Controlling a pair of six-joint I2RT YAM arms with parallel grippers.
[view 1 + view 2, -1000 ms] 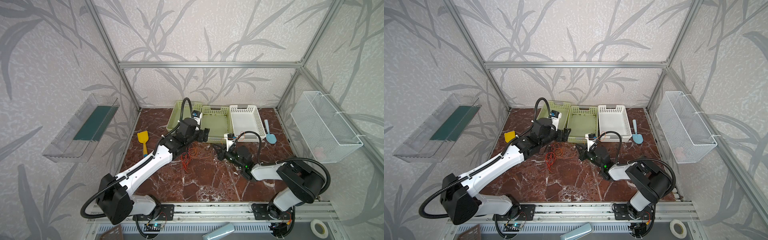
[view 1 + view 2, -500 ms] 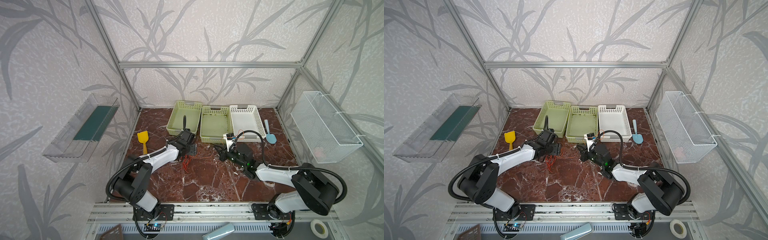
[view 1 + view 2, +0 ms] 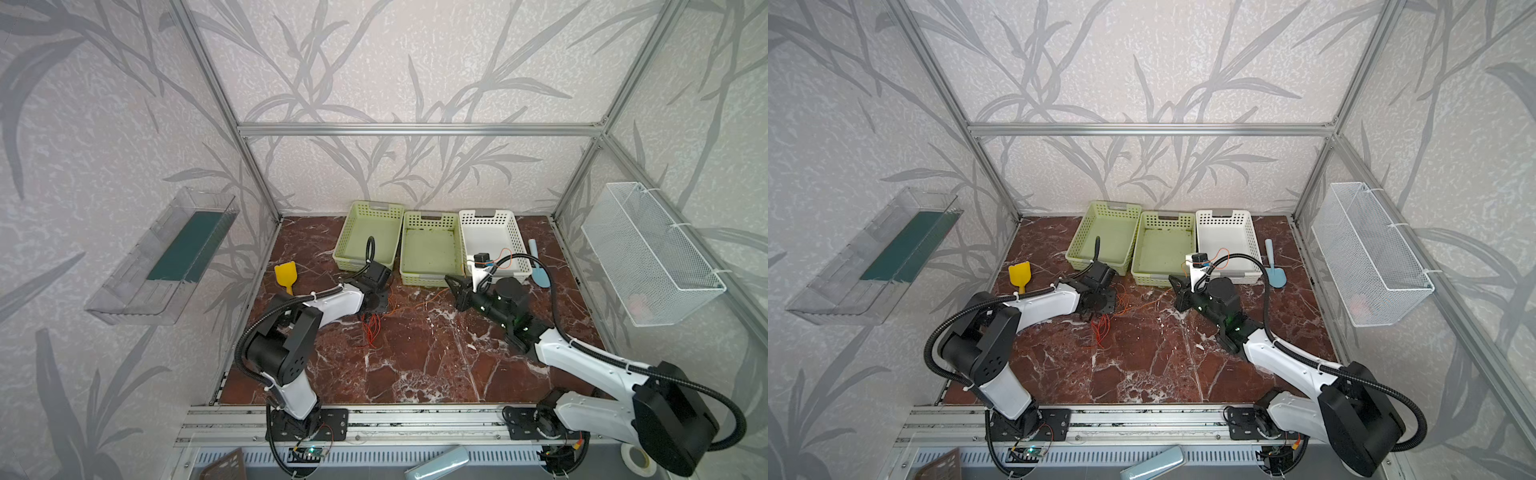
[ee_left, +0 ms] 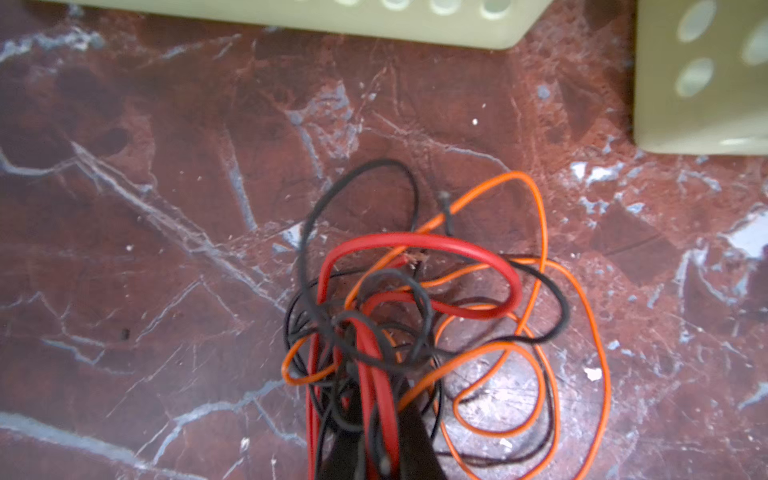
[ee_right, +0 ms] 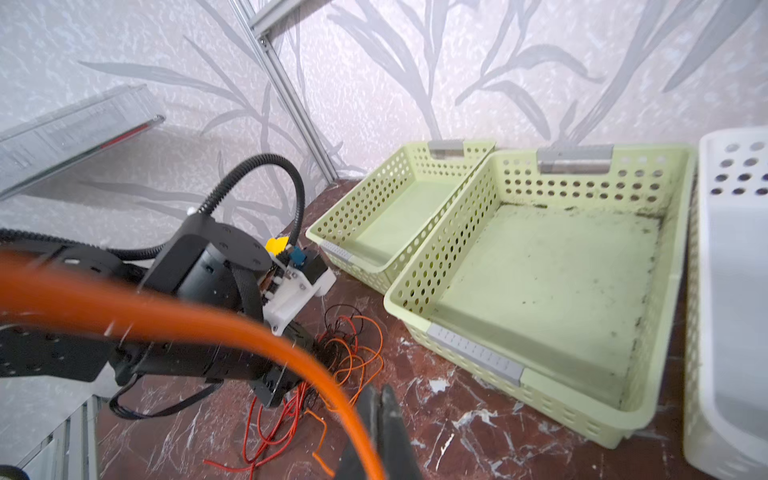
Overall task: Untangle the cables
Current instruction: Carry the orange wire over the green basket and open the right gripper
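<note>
Your left pincer (image 4: pixel 376 436) is closed down on the cables (image 4: pixel 415 311), a knot of thin orange, red and black wires. In the left wrist view red and black strands run btwn its dark fingers (image 4: pixel 415 449), w/ loose loops fanning out ahead over the red-brown marble bench (image 4: pixel 166 208). In a top view the knot (image 3: pixel 372 328) lies just in front of the leftmost pale green perforated plastic basket (image 3: pixel 376 204), w/ a few red and orange curls spilling toward the front rail. Your right pincer (image 5: pixel 380 415) is fully closed too, gripping the orange cable (image 5: pixel 166 316), which sweeps blurred across the right wrist view down to its tips. In a top view that strand (image 3: pixel 419 301) runs over the bench from the knot to the right pincer (image 3: pixel 453 284), nr the front of the middle green basket (image 3: pixel 430 215). A yellow plastic scoop (image 3: pixel 286 275) lies well apart at the left. A white perforated basket (image 3: pixel 486 212) and a pale blue scoop (image 3: pixel 539 272) sit to the right.
</note>
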